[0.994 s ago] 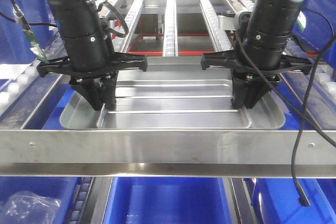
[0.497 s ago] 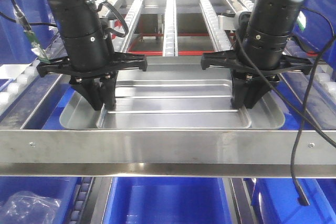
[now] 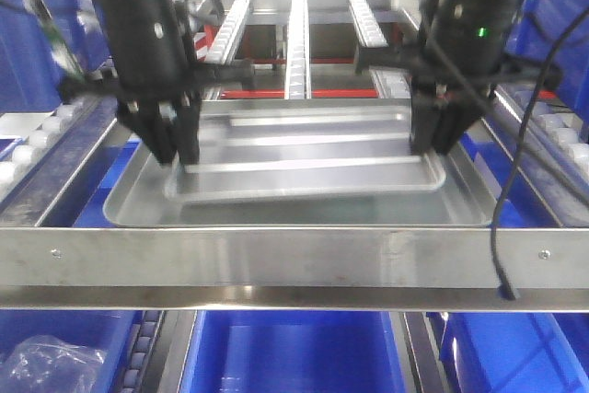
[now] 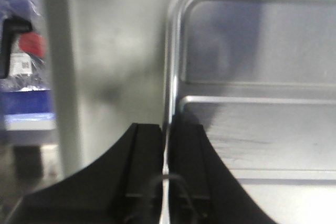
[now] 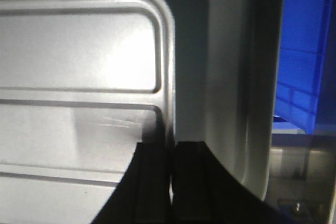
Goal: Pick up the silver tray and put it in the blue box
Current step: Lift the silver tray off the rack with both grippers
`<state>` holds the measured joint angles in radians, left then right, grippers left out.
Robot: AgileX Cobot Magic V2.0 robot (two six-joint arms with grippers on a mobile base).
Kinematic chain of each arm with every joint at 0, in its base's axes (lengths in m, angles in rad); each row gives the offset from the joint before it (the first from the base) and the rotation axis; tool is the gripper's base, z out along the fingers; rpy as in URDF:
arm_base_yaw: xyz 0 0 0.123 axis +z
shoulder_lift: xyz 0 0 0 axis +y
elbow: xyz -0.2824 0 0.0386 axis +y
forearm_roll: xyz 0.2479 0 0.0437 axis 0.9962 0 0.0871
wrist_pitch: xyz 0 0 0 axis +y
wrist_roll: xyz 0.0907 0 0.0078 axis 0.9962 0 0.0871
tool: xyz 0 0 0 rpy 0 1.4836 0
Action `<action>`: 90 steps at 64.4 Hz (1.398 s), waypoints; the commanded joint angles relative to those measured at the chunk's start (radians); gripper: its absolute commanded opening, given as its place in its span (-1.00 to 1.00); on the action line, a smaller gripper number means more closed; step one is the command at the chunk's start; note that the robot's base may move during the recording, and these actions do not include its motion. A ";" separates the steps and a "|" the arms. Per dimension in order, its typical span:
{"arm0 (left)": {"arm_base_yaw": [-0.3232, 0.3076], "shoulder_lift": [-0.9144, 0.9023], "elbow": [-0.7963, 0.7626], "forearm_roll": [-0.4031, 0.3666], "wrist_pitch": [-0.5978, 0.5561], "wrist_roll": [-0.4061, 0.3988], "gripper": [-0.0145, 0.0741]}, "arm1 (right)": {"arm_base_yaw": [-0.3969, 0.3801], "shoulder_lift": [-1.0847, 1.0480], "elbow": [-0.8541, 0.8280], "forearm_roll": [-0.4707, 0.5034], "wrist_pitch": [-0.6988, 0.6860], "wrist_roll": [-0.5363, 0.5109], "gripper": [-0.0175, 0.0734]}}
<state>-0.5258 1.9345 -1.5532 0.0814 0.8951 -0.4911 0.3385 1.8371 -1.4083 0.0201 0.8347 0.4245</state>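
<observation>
Up comes the silver tray [image 3: 304,149], lifted off a second tray [image 3: 465,209] since a moment ago. Left hand [image 3: 177,149] and right hand [image 3: 431,140] each clench a side rim. Blue box [image 3: 294,356] waits at six o'clock, so the carry and the drop remain.

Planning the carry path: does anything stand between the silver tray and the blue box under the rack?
Yes: the steel rack rail runs across the front view, between the silver tray and the blue box lower down.
</observation>
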 commanded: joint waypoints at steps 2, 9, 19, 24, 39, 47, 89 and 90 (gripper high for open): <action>-0.013 -0.122 -0.036 0.016 0.021 -0.030 -0.71 | 0.021 -0.098 -0.037 -0.013 -0.015 0.026 -0.49; -0.053 -0.176 -0.036 0.053 0.055 -0.032 -0.71 | 0.054 -0.140 -0.024 -0.020 0.016 0.077 -0.49; -0.130 -0.256 -0.009 0.092 0.084 -0.113 -0.71 | 0.135 -0.236 0.066 -0.126 -0.001 0.190 -0.49; -0.162 -0.288 0.030 0.094 0.084 -0.142 -0.71 | 0.173 -0.286 0.115 -0.189 -0.001 0.255 -0.49; -0.228 -0.399 0.202 0.096 0.037 -0.218 -0.71 | 0.232 -0.431 0.229 -0.201 -0.003 0.296 -0.49; -0.276 -0.460 0.284 0.145 0.029 -0.305 -0.71 | 0.254 -0.484 0.287 -0.201 -0.009 0.354 -0.49; -0.390 -0.590 0.420 0.193 0.016 -0.425 -0.71 | 0.360 -0.615 0.433 -0.206 -0.043 0.456 -0.49; -0.390 -0.590 0.420 0.193 0.014 -0.425 -0.71 | 0.360 -0.615 0.433 -0.206 -0.043 0.456 -0.49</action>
<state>-0.9009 1.3798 -1.1032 0.2834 0.9953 -0.9050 0.6920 1.2542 -0.9468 -0.1942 0.8889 0.8760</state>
